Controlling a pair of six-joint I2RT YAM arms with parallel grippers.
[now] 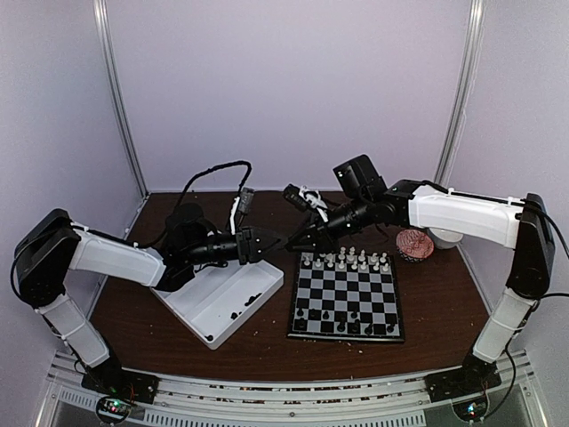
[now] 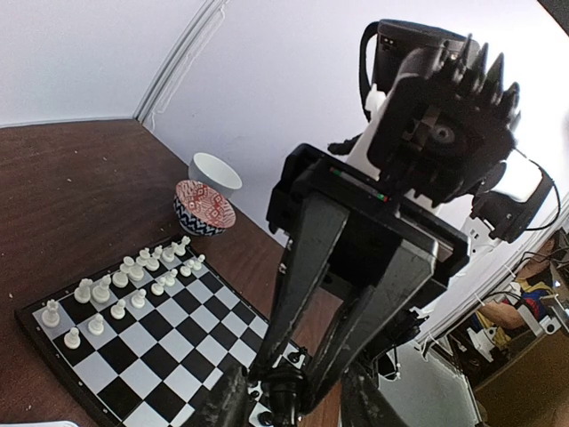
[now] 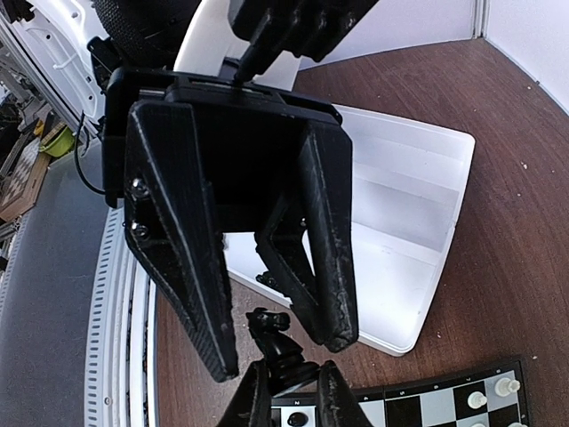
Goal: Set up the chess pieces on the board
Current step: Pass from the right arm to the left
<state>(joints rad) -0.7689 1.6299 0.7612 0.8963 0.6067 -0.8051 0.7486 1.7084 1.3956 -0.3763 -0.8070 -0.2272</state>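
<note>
The right jaws were clenched on a single black chess piece [image 3: 276,351]. It stuck out beyond their tips at the bottom centre of the right wrist view, its long axis seemingly in line with them. The left jaws were released, standing apart on either side of that piece without clearly touching it, so it lay straight between them. The left arm [image 1: 116,258] and right arm [image 1: 453,213] met nose to nose in the middle of the overhead view, above the tabletop [image 1: 436,302]. I judged this a mid-air handover, in which the left jaws had already let go of the piece and the right kept it. The white tray [image 1: 209,311], holding loose black pieces [image 1: 244,305], lay lower left of the meeting point. The board [image 1: 347,298] lay lower right, nearer the right arm, with white pieces [image 1: 347,261] on its far rows.
</note>
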